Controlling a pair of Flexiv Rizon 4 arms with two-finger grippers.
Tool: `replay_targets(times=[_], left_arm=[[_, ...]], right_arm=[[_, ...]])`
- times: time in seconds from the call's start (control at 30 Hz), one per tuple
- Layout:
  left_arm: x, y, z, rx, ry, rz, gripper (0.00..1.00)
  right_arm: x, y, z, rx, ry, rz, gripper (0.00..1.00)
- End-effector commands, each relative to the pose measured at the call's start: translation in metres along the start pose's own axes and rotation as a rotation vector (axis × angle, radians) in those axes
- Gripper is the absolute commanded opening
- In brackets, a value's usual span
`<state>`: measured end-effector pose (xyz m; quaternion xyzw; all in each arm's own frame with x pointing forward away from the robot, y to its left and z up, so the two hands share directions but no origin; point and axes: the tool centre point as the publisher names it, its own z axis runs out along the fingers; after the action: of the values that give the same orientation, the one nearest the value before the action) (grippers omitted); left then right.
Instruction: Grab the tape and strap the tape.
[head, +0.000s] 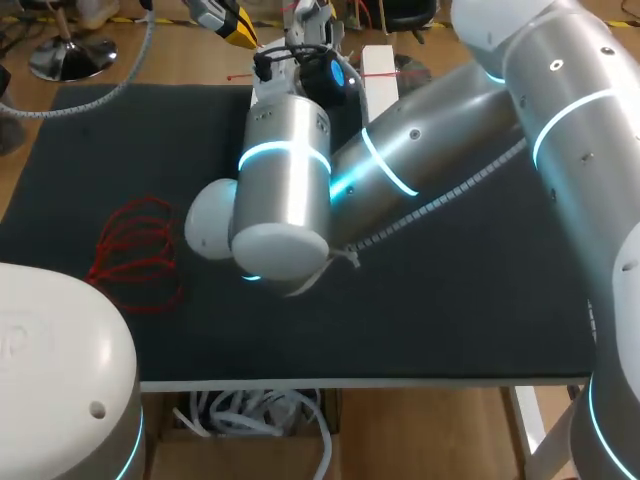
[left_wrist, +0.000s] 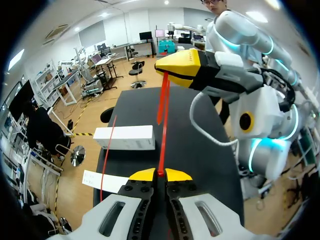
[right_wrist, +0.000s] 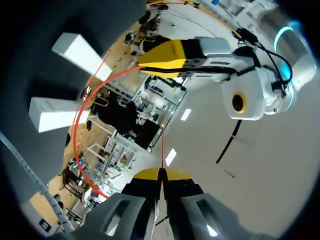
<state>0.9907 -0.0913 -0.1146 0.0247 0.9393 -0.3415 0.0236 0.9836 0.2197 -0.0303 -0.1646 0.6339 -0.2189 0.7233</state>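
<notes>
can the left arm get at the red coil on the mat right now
Probably not right away. The red coil lies uncovered on the mat, but the left gripper is shut on a red strand stretched to the right gripper, so it likely must release first.

The tape (left_wrist: 163, 102) hangs from arm to arm over the surface's (head: 450, 300) far side.
The left gripper (left_wrist: 160, 175) faces the right gripper (left_wrist: 182, 67); the fingers of each pinch one end. A box (left_wrist: 124, 138) lies beside them, and a tangle (head: 135, 250) lies at the surface's left.
</notes>
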Motion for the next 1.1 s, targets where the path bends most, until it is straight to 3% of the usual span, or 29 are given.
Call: replay_targets(times=[0.03,0.83,1.1], left_arm=[[-0.001,0.000,-0.001,-0.004,0.003,0.000,0.00],[-0.001,0.000,-0.001,-0.004,0.003,0.000,0.00],[-0.001,0.000,-0.001,-0.004,0.003,0.000,0.00]], right_arm=[[0.002,-0.009,-0.003,-0.035,0.005,-0.069,0.00],[-0.009,0.014,-0.002,-0.092,0.012,-0.192,0.00],[-0.012,0.008,-0.002,-0.109,-0.022,-0.169,0.00]])
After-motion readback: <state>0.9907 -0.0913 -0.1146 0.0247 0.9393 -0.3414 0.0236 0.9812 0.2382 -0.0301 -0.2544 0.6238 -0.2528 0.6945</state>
